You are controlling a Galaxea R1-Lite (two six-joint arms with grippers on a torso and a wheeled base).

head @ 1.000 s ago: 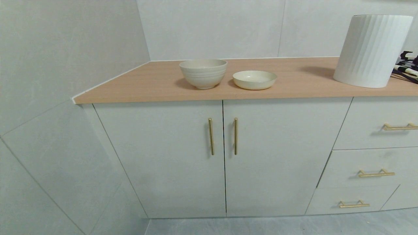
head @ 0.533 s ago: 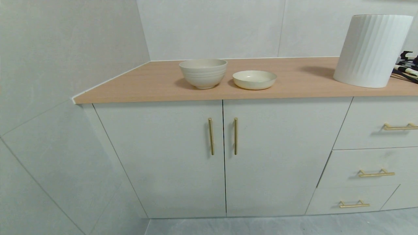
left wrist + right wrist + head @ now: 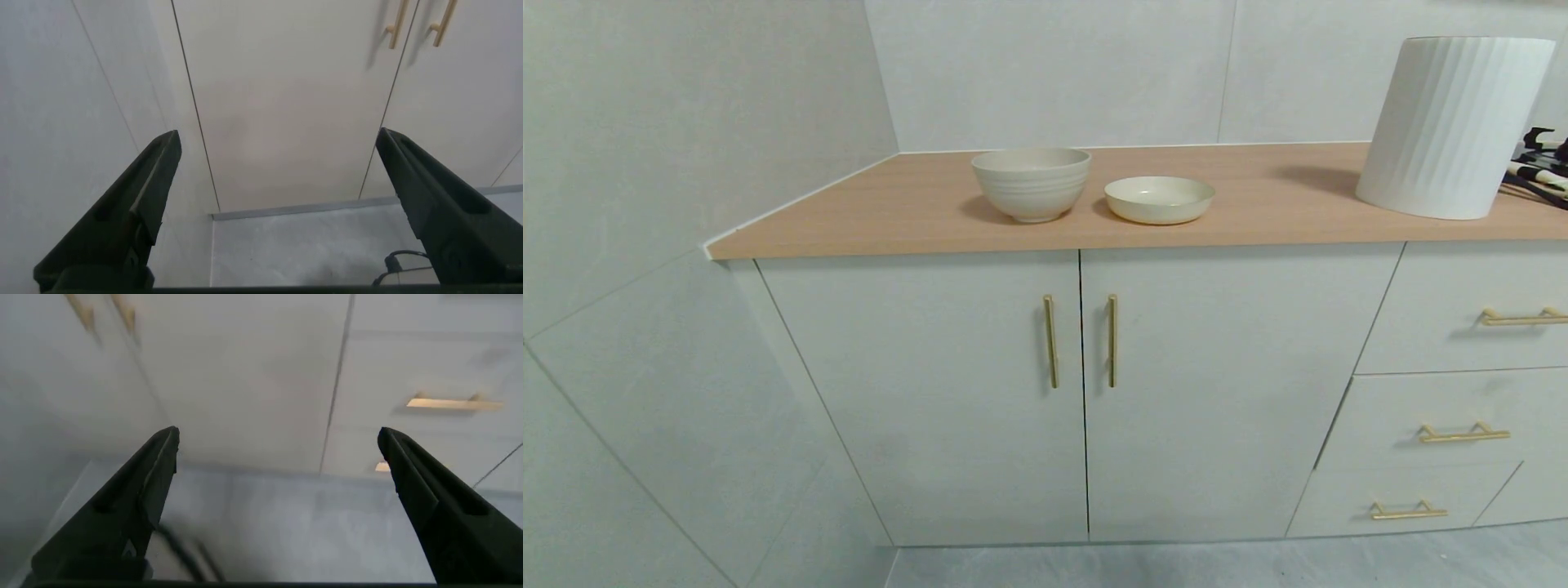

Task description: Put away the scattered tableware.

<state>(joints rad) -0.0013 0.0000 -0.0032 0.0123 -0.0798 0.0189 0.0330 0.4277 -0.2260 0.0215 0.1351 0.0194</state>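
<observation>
Left gripper spread wide, empty, low before cabinet doors; right gripper likewise. Bowl and shallow dish just beside each other on countertop. Doors shut, so probably opened first.

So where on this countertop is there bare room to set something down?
Two bare patches on the countertop: one from the side wall to the deep bowl, and a somewhat narrower one between the shallow dish and the white ribbed cylinder. The gap between bowl and dish is narrow. The far right is crowded, with dark items beside the cylinder.
</observation>
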